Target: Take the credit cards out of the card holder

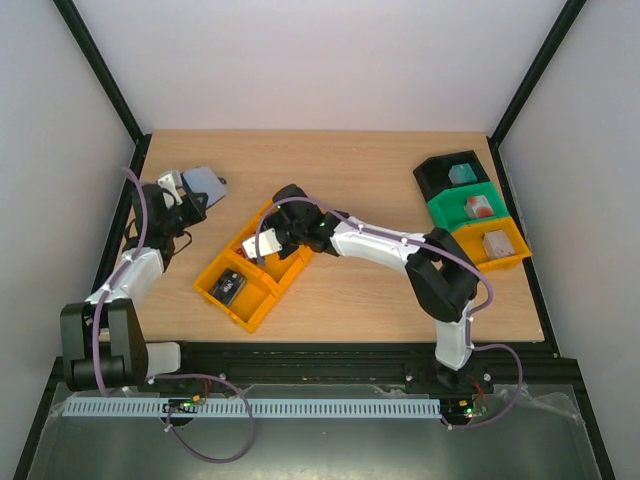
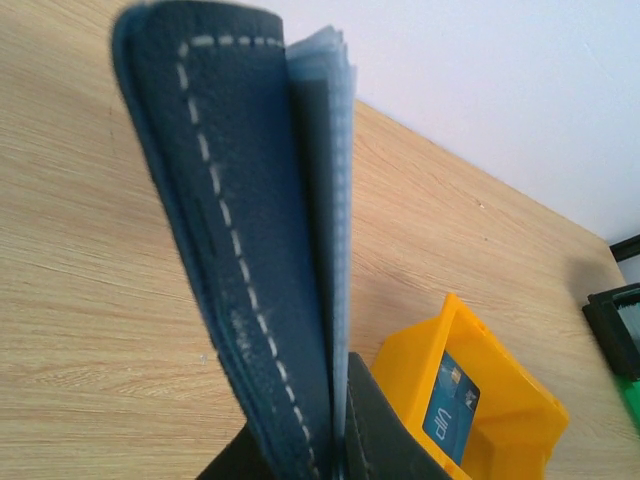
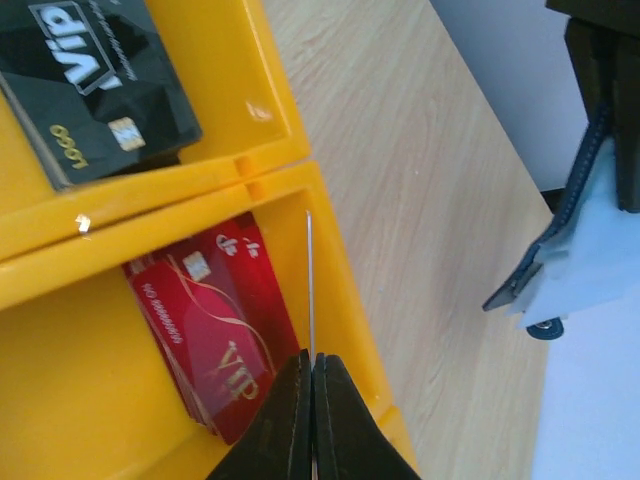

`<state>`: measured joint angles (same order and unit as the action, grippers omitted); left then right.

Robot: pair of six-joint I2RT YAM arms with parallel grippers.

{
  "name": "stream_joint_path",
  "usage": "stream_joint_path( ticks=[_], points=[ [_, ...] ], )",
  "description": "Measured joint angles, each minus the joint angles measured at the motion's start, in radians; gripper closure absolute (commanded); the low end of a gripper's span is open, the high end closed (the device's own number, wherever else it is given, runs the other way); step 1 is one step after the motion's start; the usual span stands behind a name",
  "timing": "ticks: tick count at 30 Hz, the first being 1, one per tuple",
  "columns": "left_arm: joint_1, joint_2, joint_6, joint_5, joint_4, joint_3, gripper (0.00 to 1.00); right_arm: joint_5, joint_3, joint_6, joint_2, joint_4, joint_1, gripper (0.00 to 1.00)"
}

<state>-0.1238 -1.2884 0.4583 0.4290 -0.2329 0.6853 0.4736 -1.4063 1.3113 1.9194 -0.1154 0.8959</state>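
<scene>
Clamps card holder (image 2: 240, 250) in left gripper (image 2: 330, 462) as an anchor, leaving right gripper (image 3: 312, 375) pinching a thin card (image 3: 309, 280) over yellow bin (image 3: 350, 330).

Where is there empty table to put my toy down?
Biggest bare wood: at the back, between the card holder and the black bin. A smaller patch is at the front, between the yellow bin and the right arm. Crowded over the yellow bin, where the right gripper hangs.
</scene>
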Motion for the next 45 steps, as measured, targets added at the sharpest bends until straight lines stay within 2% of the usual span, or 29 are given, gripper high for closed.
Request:
stream_joint_path(
  ticks=[20,21,25,30,34,39,45],
  points=[
    [-0.001,0.003,-0.007,-0.003,-0.009,-0.013,0.98,-0.017,-0.024,0.032,0.15,0.086,-0.006,0.99],
    [-0.001,0.003,-0.007,-0.004,-0.009,-0.013,0.98,-0.017,-0.024,0.032,0.153,0.088,-0.006,0.97],
    [-0.001,0.003,-0.007,-0.004,-0.009,-0.013,0.98,-0.024,-0.023,0.031,0.153,0.106,-0.006,0.69],
    [-0.001,0.003,-0.009,-0.004,-0.009,-0.013,0.98,-0.03,-0.02,0.043,0.151,0.1,-0.006,0.55],
    [-0.001,0.003,-0.011,-0.004,-0.008,-0.013,0.98,-0.041,-0.016,0.042,0.131,0.09,-0.006,0.48],
    [-0.001,0.003,-0.011,-0.004,-0.003,-0.013,0.98,-0.06,-0.015,0.031,0.079,0.074,-0.009,0.47],
    [-0.002,0.024,-0.011,-0.003,0.031,-0.013,0.98,-0.035,0.021,-0.159,-0.017,0.126,-0.024,0.47]
  ],
)
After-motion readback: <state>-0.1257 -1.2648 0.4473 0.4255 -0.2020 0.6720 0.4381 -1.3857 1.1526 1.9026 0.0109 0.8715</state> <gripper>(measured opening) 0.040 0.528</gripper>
